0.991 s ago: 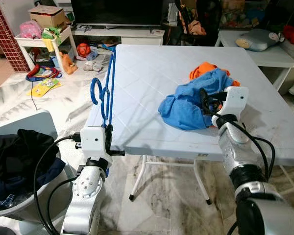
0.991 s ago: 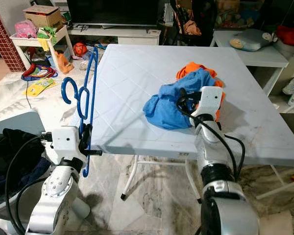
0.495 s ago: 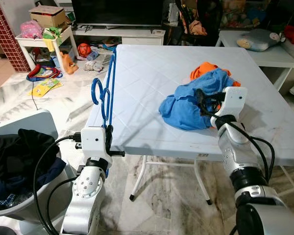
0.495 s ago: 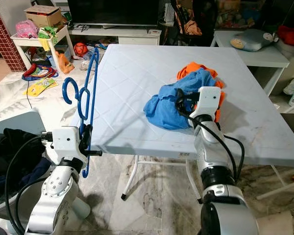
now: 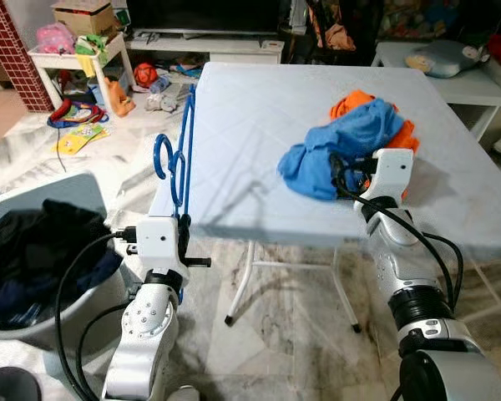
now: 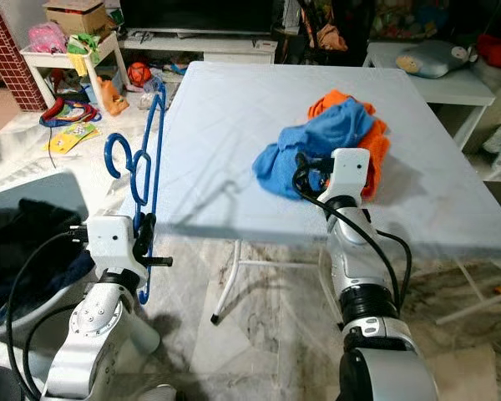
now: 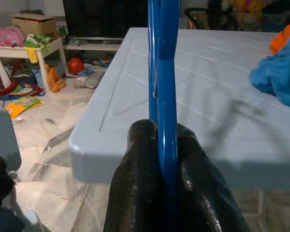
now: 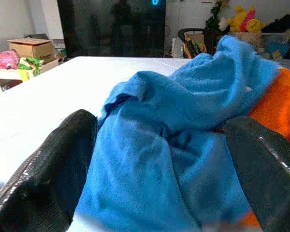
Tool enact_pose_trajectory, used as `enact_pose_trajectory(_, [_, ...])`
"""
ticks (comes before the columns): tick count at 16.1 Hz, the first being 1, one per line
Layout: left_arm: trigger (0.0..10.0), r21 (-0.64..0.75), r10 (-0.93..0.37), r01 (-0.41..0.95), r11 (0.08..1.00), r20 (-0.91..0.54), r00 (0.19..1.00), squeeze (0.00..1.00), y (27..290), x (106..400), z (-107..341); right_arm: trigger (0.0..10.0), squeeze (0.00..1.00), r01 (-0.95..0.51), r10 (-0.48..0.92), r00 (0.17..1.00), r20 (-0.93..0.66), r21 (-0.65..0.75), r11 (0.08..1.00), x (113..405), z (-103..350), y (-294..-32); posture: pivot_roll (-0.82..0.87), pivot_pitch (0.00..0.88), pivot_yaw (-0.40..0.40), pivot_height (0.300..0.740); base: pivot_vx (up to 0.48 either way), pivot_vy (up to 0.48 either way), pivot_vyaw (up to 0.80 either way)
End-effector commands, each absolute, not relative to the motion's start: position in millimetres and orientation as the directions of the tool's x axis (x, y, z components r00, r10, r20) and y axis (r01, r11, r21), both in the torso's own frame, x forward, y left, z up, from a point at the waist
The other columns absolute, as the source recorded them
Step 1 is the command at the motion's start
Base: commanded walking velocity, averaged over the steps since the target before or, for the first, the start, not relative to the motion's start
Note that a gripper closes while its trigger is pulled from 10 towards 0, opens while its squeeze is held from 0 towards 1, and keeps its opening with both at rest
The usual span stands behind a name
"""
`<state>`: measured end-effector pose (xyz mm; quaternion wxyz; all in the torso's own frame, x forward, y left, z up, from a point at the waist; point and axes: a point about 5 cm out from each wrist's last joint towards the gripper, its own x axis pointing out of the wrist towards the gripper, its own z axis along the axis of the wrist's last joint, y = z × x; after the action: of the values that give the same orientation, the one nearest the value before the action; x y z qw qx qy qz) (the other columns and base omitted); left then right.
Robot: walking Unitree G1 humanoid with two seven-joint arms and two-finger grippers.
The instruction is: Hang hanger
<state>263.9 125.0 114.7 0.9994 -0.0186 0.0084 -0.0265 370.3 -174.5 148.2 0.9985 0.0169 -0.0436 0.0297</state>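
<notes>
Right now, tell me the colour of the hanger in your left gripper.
Blue. The hanger shows best in the left wrist view, clamped in the left gripper.

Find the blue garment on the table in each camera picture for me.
Left eye: blue garment right of centre on the white table.
Right eye: centre.
Left wrist: right edge.
Right wrist: between the open right end effector fingers.
Shared landmark: orange cloth behind it.

Counts:
- blue hanger (image 5: 184,150): 1, held in the left gripper
- garments on bench (image 5: 259,142): 2, one blue garment (image 5: 342,146) and one orange garment (image 5: 351,104)
- tools: 2, left tool (image 7: 166,159) and right tool (image 8: 154,159)
- laundry basket (image 5: 33,276): 1
- cardboard box (image 5: 79,17): 1
</notes>
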Motion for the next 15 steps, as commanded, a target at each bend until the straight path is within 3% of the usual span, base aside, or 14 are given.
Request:
enact_pose_trajectory(1, [10.0, -0.043, -0.062, 0.062, 0.997, 0.006, 0.998, 0.00, 122.9, 264.8, 120.4, 10.0, 0.00, -0.057, 0.054, 0.994, 0.093, 0.035, 0.998, 370.4, 151.6, -176.6, 0.00, 0.000, -0.004, 0.740, -0.281, 0.000, 0.00])
enact_pose_trajectory(10, [10.0, -0.040, -0.059, 0.058, 0.997, -0.002, 0.998, 0.00, 123.9, 263.4, 118.7, 10.0, 0.00, -0.040, 0.038, 0.997, 0.065, 0.028, 0.999, 379.1, 157.4, -186.7, 0.01, 0.000, -0.005, 0.740, -0.280, 0.000, 0.00])
enact_pose_trajectory(15, [10.0, -0.034, -0.078, 0.077, 0.996, -0.038, 0.996, 0.00, 121.9, 262.9, 112.7, 10.0, 0.00, -0.079, 0.082, 0.995, 0.052, -0.062, 0.995, 378.8, 153.0, -179.9, 0.01, 0.000, -0.007, 0.740, -0.222, 0.000, 0.00])
